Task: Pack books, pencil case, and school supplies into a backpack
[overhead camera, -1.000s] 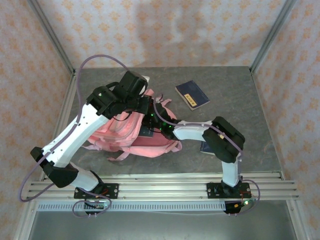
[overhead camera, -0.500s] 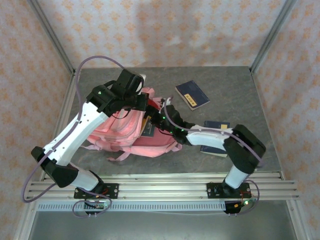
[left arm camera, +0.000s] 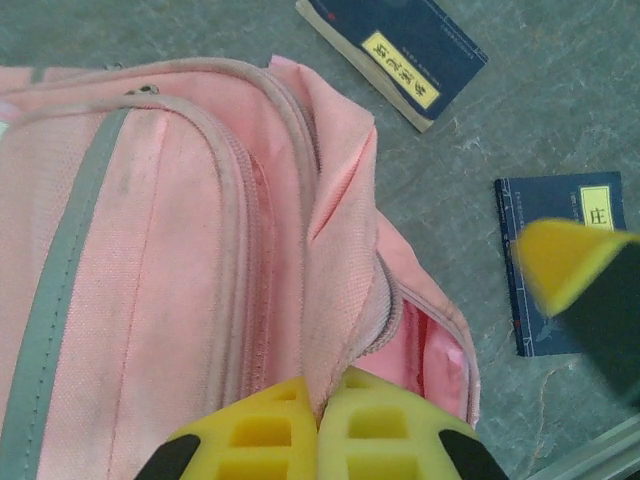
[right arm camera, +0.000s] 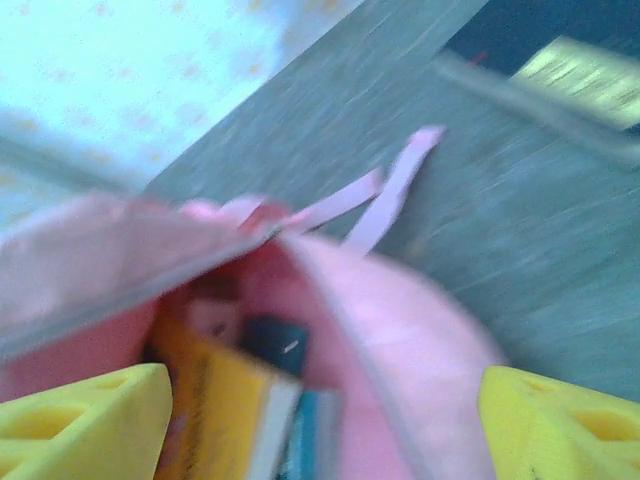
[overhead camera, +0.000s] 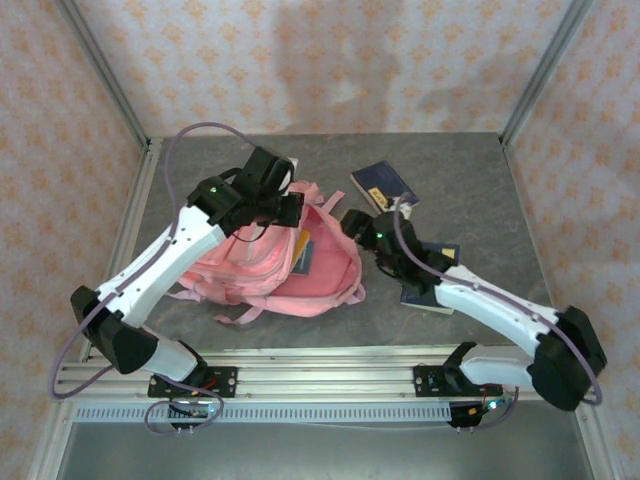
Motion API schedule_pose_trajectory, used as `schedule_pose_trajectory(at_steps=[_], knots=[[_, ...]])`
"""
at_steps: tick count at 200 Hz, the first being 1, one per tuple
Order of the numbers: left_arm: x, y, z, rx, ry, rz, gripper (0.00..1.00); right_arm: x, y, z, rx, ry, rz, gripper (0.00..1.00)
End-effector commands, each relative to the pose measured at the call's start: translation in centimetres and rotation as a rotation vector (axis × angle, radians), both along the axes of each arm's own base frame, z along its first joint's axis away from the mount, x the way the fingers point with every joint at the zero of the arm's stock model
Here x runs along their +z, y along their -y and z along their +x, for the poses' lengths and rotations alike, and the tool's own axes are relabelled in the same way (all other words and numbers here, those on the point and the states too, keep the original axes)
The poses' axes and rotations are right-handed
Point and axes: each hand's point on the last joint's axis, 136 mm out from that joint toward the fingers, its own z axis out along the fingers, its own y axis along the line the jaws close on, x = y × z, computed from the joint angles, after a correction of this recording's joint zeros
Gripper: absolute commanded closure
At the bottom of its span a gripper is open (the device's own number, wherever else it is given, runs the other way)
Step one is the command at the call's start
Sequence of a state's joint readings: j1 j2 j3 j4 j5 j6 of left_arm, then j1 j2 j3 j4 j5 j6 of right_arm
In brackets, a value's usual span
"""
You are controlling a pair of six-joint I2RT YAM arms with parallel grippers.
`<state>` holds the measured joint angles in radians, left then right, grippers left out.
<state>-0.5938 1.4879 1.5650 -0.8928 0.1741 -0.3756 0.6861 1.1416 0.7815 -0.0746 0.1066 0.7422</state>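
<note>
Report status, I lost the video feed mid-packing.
Left tool shut on backpack flap, holding it open. Right tool open, empty, at the opening. Yellow book inside; navy books on table.

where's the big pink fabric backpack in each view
top external: pink fabric backpack centre-left, left hand pinching its rim
left wrist: left and centre, opening lower right
right wrist: lower centre, yellow book inside
shared landmark: navy book with yellow label, upper right of it
</note>
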Motion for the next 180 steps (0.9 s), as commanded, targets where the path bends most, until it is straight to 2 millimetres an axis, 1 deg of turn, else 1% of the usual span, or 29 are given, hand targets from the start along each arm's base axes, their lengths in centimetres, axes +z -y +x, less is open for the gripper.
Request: schedule_pose_trajectory(at_steps=[1,14,24,34,49,58,78,97,110,119,128,136,148,161,171,180], knots=[[-2.9,1.3,1.9,0.033,-0.018,0.007,1.0,-4.1,8.6,-1.5,-0.205,-0.144,-0.274,0.19],[-4.5,2.3,1.8,0.017,-0.022,0.064,1.0,-5.8,12.0,-2.1,-0.293,-0.222,-0.293,0.17],[-5.7,3.1,1.6,0.004,-0.026,0.107,1.0,-7.0,14.1,-2.6,-0.358,-0.274,-0.291,0.16],[-6.7,3.6,1.7,0.002,-0.03,0.138,1.0,-8.2,15.8,-3.1,-0.418,-0.315,-0.278,0.16],[-8.2,3.7,2.1,0.012,-0.037,0.181,1.0,-9.8,17.5,-3.5,-0.478,-0.365,-0.251,0.16],[-9.0,3.3,2.4,0.02,-0.037,0.223,1.0,-10.9,18.6,-3.8,-0.521,-0.4,-0.238,0.16],[-10.1,1.6,3.1,0.056,-0.024,0.332,1.0,-13.1,20.9,-4.4,-0.608,-0.484,-0.215,0.15],[-11.1,-0.2,3.6,0.102,-0.03,0.392,1.0,-14.2,22.2,-4.6,-0.661,-0.512,-0.204,0.14],[-11.8,-1.3,3.9,0.125,-0.045,0.405,0.99,-15.5,22.2,-4.3,-0.649,-0.535,-0.179,0.13],[-12.1,-1.8,3.9,0.131,-0.056,0.401,0.98,-16.1,22.0,-3.9,-0.632,-0.553,-0.166,0.12],[-12.1,-1.9,3.8,0.128,-0.053,0.397,0.95,-16.8,21.5,-3.5,-0.598,-0.57,-0.162,0.11],[-11.8,-1.9,3.8,0.123,-0.047,0.393,0.89,-17.4,20.8,-2.9,-0.553,-0.584,-0.153,0.11],[-10.7,-1.5,3.7,0.11,-0.034,0.357,0.78,-18.4,19.5,-2.5,-0.477,-0.627,-0.134,0.13],[-9.0,-0.3,3.5,0.078,-0.022,0.298,0.65,-19.2,17.8,-1.9,-0.385,-0.644,-0.086,0.16],[-7.5,0.7,3.5,0.042,-0.011,0.269,0.57,-19.3,16.7,-1.6,-0.331,-0.628,-0.052,0.2],[-6.0,1.7,3.4,0.001,0.002,0.264,0.53,-19.4,16.0,-1.5,-0.298,-0.61,-0.019,0.23]])
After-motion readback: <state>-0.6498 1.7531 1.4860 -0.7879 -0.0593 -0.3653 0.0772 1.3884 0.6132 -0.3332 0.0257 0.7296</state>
